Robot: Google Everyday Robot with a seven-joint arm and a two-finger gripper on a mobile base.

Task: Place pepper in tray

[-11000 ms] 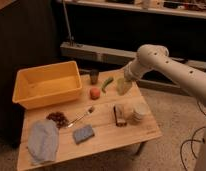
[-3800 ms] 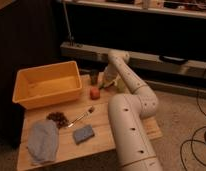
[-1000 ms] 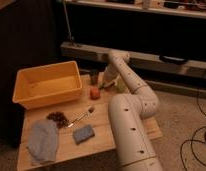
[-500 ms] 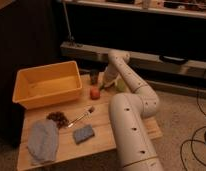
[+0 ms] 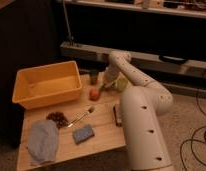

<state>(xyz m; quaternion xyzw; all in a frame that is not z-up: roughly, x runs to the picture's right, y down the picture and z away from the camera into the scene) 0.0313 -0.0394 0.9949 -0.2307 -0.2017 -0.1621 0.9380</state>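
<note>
The pepper (image 5: 104, 86), small and dark green, shows against the wooden table (image 5: 103, 135) just right of a round red-orange fruit (image 5: 94, 93). My gripper (image 5: 105, 82) is down at the pepper, at the end of the white arm (image 5: 142, 120) that arches over the table's right side. The gripper covers part of the pepper, and I cannot tell whether it holds it. The yellow-orange tray (image 5: 26, 97) stands at the table's back left, well left of the gripper, and looks empty.
A pale green cup (image 5: 121, 83) stands right of the gripper and a dark cup (image 5: 94, 76) behind the fruit. A brush (image 5: 82, 117), dark crumbs (image 5: 58, 118), a blue sponge (image 5: 83, 134), a grey cloth (image 5: 43, 141) and a dark bar (image 5: 117, 115) lie nearer.
Since 11 s ago the arm has swung from the right side to arch over the table, with the gripper down at the pepper. Over the last second the arm visibly moved.
</note>
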